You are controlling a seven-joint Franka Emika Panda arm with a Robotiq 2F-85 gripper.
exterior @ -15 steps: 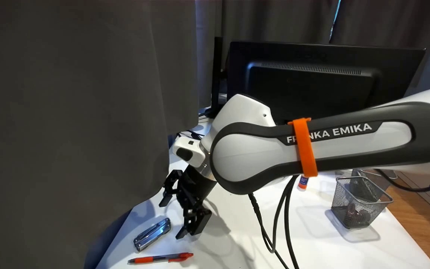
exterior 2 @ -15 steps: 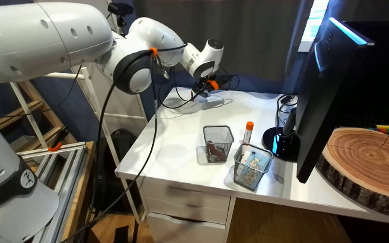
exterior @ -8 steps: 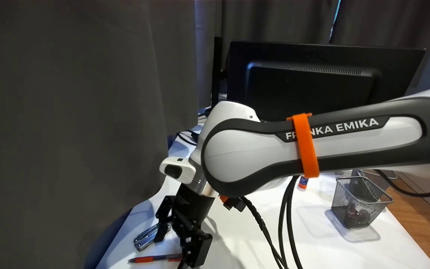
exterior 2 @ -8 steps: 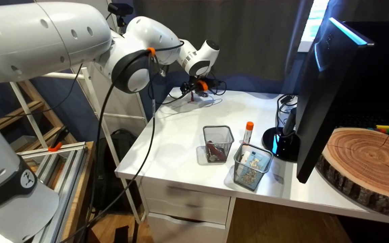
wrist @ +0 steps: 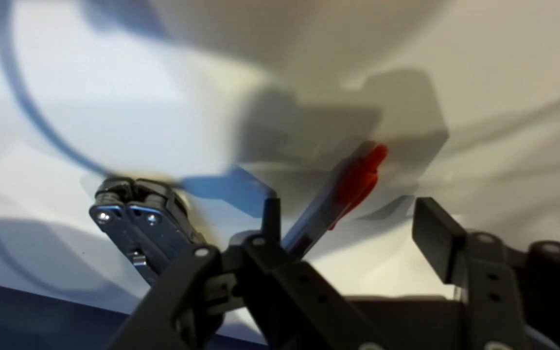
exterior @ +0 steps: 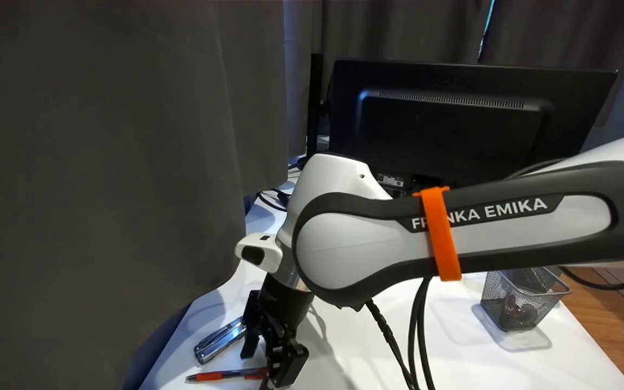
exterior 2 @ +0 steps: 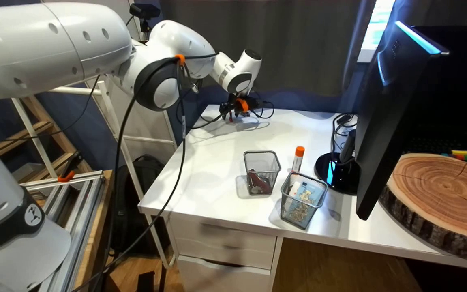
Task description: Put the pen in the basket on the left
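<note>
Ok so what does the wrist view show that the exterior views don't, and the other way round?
Only the wrist view: the whole red clip end of the pen, which the gripper partly hides in an exterior view.
Only the exterior views: the monitor and the wire-mesh basket holding something dark red.
Both: the pen, the open gripper and the multi-tool.

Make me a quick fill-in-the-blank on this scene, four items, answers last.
1. In the wrist view, the metal multitool lies (left or right) to the ____ of the red-orange pen.
2. Open or shut: the hand is ____.
3. In an exterior view, the number of mesh baskets standing on the desk is ____.
4. The cap of the white tube on the desk has the color ____.

Missing words: left; open; two; orange.
</note>
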